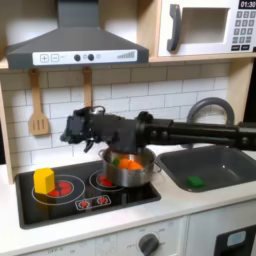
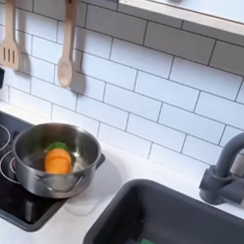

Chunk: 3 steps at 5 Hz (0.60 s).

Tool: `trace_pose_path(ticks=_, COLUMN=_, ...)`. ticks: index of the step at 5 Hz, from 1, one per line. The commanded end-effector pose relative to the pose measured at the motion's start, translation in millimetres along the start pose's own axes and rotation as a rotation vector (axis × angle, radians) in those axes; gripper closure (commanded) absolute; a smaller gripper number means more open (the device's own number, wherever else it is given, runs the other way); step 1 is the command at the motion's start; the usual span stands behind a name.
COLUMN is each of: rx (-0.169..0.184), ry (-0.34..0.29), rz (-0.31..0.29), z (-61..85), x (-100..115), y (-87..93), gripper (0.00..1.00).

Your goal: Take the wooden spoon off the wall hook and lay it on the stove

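Note:
The wooden spoon [image 2: 66, 54] hangs on the tiled wall by its hook, bowl down, in both exterior views; in the first exterior view its handle [image 1: 87, 88] shows just above my arm. My gripper [image 1: 72, 130] hovers below and left of the spoon in the first exterior view, over the back of the stove [image 1: 70, 203]. Blur hides how the jaws stand, and nothing shows between them. The black stove [image 2: 6, 190] has red spiral burners.
A slotted wooden spatula [image 1: 38, 107] hangs left of the spoon. A steel pot [image 1: 130, 168] holding orange food sits on the right burner, and a yellow block [image 1: 43, 180] on the left one. A dark sink [image 1: 215, 165] and faucet [image 2: 228, 168] lie to the right; a range hood [image 1: 75, 40] overhangs.

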<state>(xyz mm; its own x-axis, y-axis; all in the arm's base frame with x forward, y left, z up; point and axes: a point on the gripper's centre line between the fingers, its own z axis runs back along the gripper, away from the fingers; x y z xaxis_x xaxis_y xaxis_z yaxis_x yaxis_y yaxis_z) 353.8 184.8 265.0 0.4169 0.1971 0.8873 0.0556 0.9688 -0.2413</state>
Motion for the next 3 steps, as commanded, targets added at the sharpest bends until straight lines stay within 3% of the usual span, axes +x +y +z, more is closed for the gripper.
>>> trace_pose_path(ticks=1, rx=-0.043, ry=-0.088, rz=-0.071, z=-9.2, x=2.8, y=4.4, gripper=0.00)
trace_pose_path(ticks=2, rx=-0.080, ry=-0.110, rz=-0.100, z=-13.1, x=5.1, y=-6.3, gripper=0.00)
trace_pose_path(ticks=3, rx=-0.071, ry=-0.103, rz=-0.071, z=-10.9, x=5.6, y=-10.3, gripper=0.00)
